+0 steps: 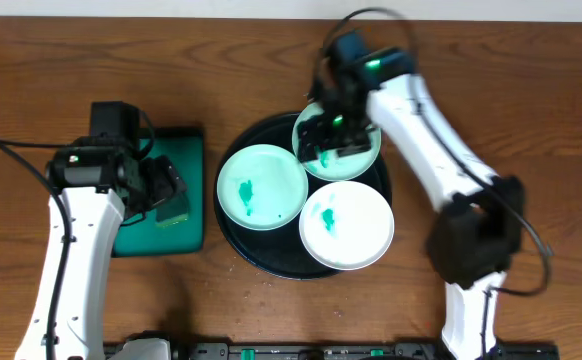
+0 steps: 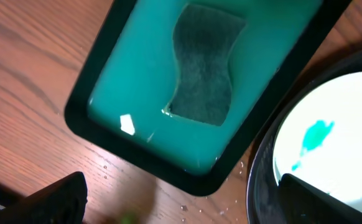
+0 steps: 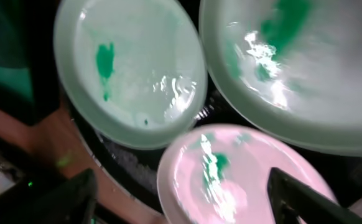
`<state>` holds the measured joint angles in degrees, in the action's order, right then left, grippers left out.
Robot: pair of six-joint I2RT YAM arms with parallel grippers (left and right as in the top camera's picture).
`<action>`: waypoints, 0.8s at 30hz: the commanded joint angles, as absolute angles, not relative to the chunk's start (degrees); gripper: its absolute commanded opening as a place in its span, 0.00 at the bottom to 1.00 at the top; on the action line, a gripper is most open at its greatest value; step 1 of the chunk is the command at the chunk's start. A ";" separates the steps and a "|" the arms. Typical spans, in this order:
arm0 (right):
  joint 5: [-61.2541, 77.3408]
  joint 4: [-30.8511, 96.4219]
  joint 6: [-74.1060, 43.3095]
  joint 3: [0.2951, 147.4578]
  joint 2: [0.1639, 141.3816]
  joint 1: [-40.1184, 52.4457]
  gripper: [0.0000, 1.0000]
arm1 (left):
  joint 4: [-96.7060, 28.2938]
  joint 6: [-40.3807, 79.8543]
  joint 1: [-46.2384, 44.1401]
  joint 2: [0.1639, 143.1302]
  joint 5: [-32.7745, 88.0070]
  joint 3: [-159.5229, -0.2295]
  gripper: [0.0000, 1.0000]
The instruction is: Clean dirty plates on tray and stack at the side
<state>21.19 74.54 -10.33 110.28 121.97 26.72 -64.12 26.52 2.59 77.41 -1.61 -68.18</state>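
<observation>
Three small pale plates with green smears lie on the round black tray (image 1: 236, 240): one at the left (image 1: 261, 187), one at the front right (image 1: 346, 225), one at the back (image 1: 356, 155). My right gripper (image 1: 329, 135) hovers open over the back plate; in the right wrist view its fingers (image 3: 63, 199) stand wide on either side of a pink-tinted plate (image 3: 243, 180), with nothing gripped. My left gripper (image 1: 166, 195) is open and empty over the green tray's right side. In the left wrist view it (image 2: 187, 208) is above the green tray.
A rectangular green tray (image 1: 186, 150) with a black rim sits left of the black tray and holds a dark sponge (image 2: 203, 65) in liquid. Water drops lie on the wood between the two trays. The black tray's rim (image 2: 259, 186) is close to the left gripper.
</observation>
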 commanded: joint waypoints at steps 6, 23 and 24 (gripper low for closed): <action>18.22 73.03 -25.36 109.91 126.48 30.50 0.65 | -65.54 25.28 3.27 77.03 0.27 -68.79 0.98; 17.67 64.97 -25.78 98.28 126.72 31.44 0.52 | -65.76 25.34 3.25 77.06 0.27 -68.79 0.98; 17.72 64.34 -25.39 97.71 126.72 31.55 0.52 | -65.76 25.34 3.25 77.03 0.27 -68.79 0.98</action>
